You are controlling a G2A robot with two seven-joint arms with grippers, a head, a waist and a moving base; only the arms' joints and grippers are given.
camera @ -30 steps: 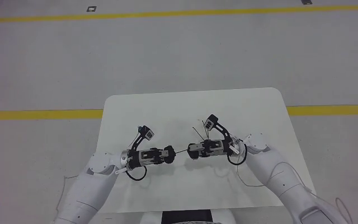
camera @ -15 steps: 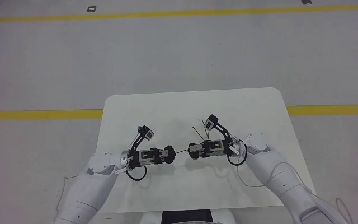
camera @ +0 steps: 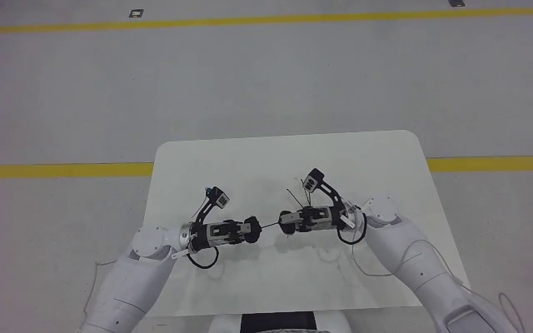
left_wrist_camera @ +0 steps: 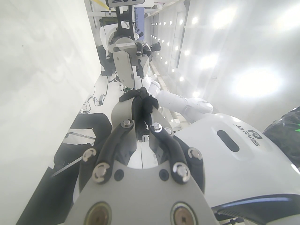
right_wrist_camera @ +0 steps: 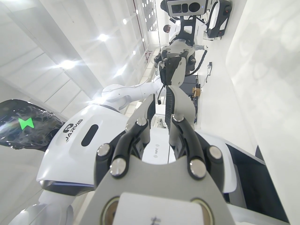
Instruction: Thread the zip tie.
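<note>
Alignment is deciding this step: left gripper [camera: 256, 227] is clamping the zip tie [camera: 268, 225], facing right gripper [camera: 281, 223], whose grip I cannot tell; advancing slowly and straight looks wisest.

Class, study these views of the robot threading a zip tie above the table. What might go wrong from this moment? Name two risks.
1. The zip tie is a thin strand bridging the gap between the left hand and the right hand; slight misalignment could bend it or make its end miss.
2. It is held in the air over the table; if the left hand's grip slips, it may drop.
</note>
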